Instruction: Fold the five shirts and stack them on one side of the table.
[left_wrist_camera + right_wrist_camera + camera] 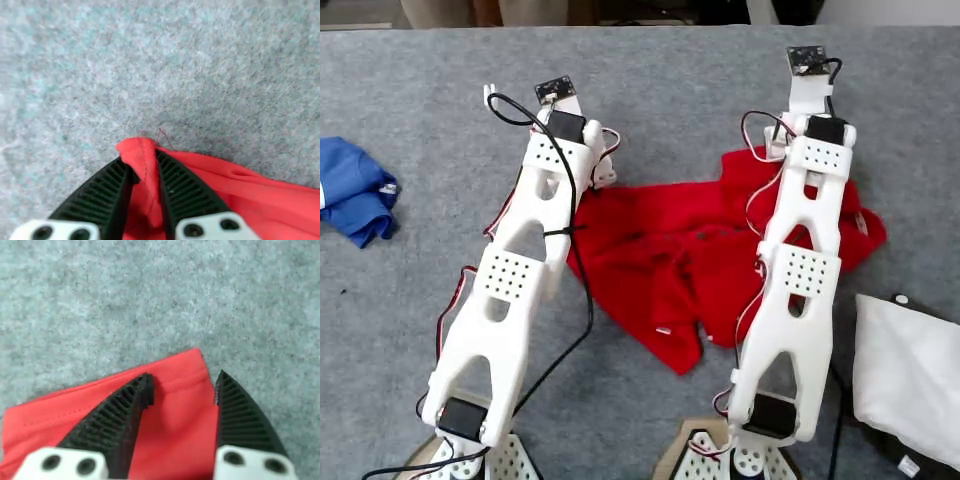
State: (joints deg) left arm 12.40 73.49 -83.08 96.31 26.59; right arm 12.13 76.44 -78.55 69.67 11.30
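Where bunched, red shirt (250, 200) inside left gripper (141, 158).

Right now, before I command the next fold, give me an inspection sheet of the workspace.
Surface: grey table cover, flat.
Job's things: red shirt rumpled in the middle under both arms; blue shirt bunched at the left arm's edge of the table; white shirt lying flat at the right arm's edge.
Clutter: dark thing under the white shirt, cannot tell what.
Grippers: left pincer shut on a corner of the red shirt; right pincer open, straddling another hemmed corner.
Cables: black cable loops from the left arm over the red shirt's edge and the table.
Surroundings: dim strip past the far edge, too little to tell.
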